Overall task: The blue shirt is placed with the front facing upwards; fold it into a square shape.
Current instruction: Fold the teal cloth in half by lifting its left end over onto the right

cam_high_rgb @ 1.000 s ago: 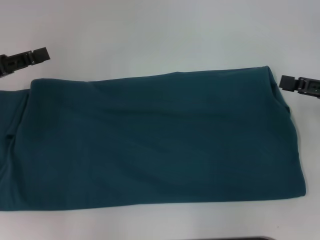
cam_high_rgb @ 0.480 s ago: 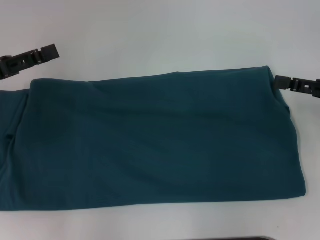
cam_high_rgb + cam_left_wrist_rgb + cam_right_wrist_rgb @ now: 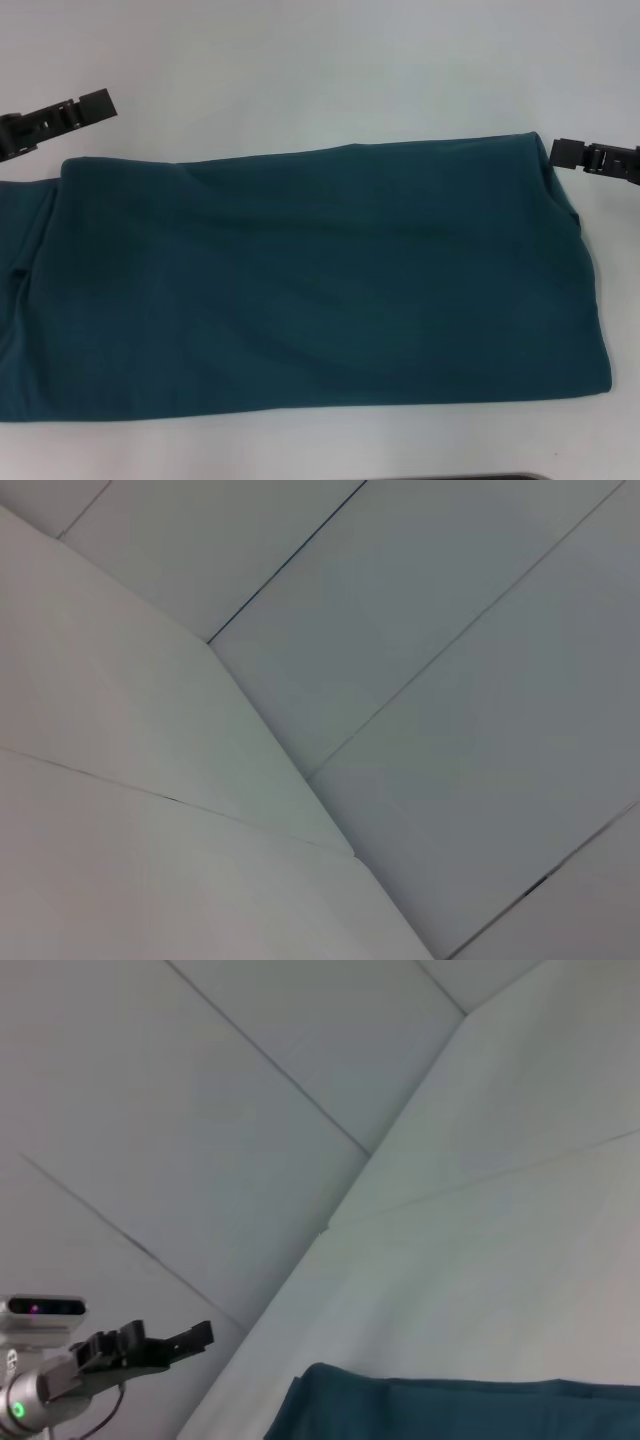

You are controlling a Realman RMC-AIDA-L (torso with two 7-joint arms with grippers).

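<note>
Pincers hovered off the blue shirt (image 3: 320,280): left pincer (image 3: 98,103) beyond its far left corner, right pincer (image 3: 560,152) just beside its far right corner, grip state impossible to tell for either. Lay folded into a long band on the surface (image 3: 320,70), plain side up. Judged soft, light and floppy; best pinched at the end corners.

White table (image 3: 320,70) spreads under the left claw (image 3: 100,103) and the right claw (image 3: 562,153); pale wall panels (image 3: 200,1110) with thin seams behind the left claw; dark strip (image 3: 470,477) at the table's near edge, well apart from both.
</note>
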